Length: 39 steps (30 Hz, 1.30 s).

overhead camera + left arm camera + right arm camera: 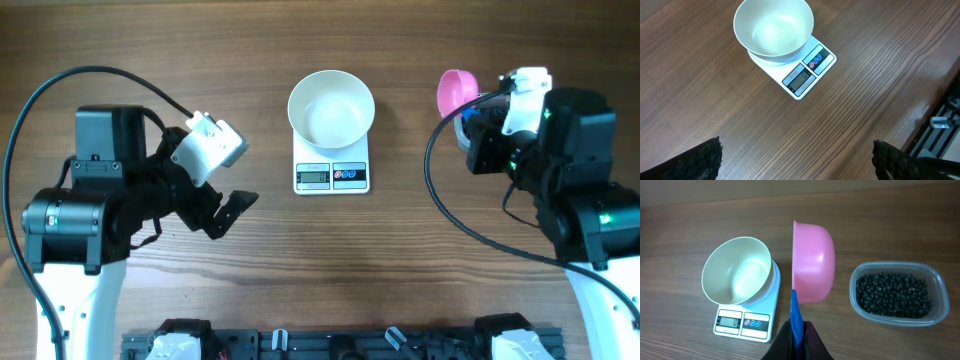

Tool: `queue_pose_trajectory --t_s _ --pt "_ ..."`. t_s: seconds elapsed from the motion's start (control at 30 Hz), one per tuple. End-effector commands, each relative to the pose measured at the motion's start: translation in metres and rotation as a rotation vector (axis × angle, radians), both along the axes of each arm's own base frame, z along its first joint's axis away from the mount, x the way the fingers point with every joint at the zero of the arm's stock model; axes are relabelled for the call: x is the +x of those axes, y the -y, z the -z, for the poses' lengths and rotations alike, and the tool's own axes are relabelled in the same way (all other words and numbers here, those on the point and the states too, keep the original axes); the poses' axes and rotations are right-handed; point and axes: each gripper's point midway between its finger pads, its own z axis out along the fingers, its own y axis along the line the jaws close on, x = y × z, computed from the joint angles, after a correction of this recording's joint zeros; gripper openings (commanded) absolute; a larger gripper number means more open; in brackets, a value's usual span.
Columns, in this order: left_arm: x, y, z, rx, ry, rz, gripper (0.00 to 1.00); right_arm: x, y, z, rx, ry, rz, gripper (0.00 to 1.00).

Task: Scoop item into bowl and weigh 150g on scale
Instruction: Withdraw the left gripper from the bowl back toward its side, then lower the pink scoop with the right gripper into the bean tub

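The empty white bowl (331,108) sits on the white scale (332,176) at the table's middle. My left gripper (224,212) hovers open to the left of the scale, holding nothing. In the left wrist view its fingertips (710,156) stand wide apart over bare wood, with the bowl (773,27) and scale (809,69) ahead. My right gripper (797,335) is shut on the blue handle (796,311) of a pink scoop (813,262), held on edge between the bowl (735,277) and a clear tub (936,282) of black beads (892,295). The scoop looks empty.
In the overhead view the pink scoop (457,90) shows at the right, and the right arm (560,160) covers most of the tub. A black rail (340,342) runs along the near table edge. Cables loop beside both arms.
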Motion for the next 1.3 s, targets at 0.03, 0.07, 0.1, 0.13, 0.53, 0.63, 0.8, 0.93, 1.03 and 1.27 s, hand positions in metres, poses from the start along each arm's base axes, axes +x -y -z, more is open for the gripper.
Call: queue_pose_trajectory --t_s 0.03,0.07,0.1,0.13,0.53,0.63,0.8,0.93,1.03,1.27 --pt "0.001 0.0 -0.009 -0.004 0.035 0.007 1.0 -0.002 0.003 -0.01 -0.021 0.031 -0.003 0.04" --pt "0.001 0.0 -0.009 -0.004 0.033 0.007 1.0 -0.002 0.003 -0.009 -0.021 0.03 -0.004 0.04" --pt "0.001 0.0 -0.008 -0.005 0.028 0.007 1.0 -0.003 0.003 -0.009 -0.022 0.028 -0.004 0.04" --pt "0.001 0.0 -0.007 -0.004 0.021 0.007 1.0 -0.003 0.003 -0.009 -0.023 0.028 -0.005 0.04" --pt "0.003 0.0 0.001 -0.001 -0.019 0.007 1.0 -0.009 0.004 -0.001 -0.046 -0.008 -0.021 0.04" --pt "0.003 0.0 0.001 -0.001 -0.019 0.007 1.0 -0.012 0.012 0.004 -0.077 -0.028 0.008 0.04" --pt "0.003 0.0 0.001 -0.001 -0.019 0.007 1.0 -0.017 0.036 0.012 -0.171 -0.069 0.112 0.04" --pt "0.003 0.0 0.001 -0.001 -0.019 0.007 1.0 -0.025 0.069 0.005 -0.278 -0.077 0.271 0.04" --pt "0.003 0.0 0.001 -0.001 -0.019 0.007 1.0 -0.029 0.084 0.001 -0.346 -0.08 0.325 0.04" --pt "0.003 0.0 0.001 -0.001 -0.019 0.007 1.0 -0.022 0.095 0.017 -0.498 -0.155 0.282 0.04"
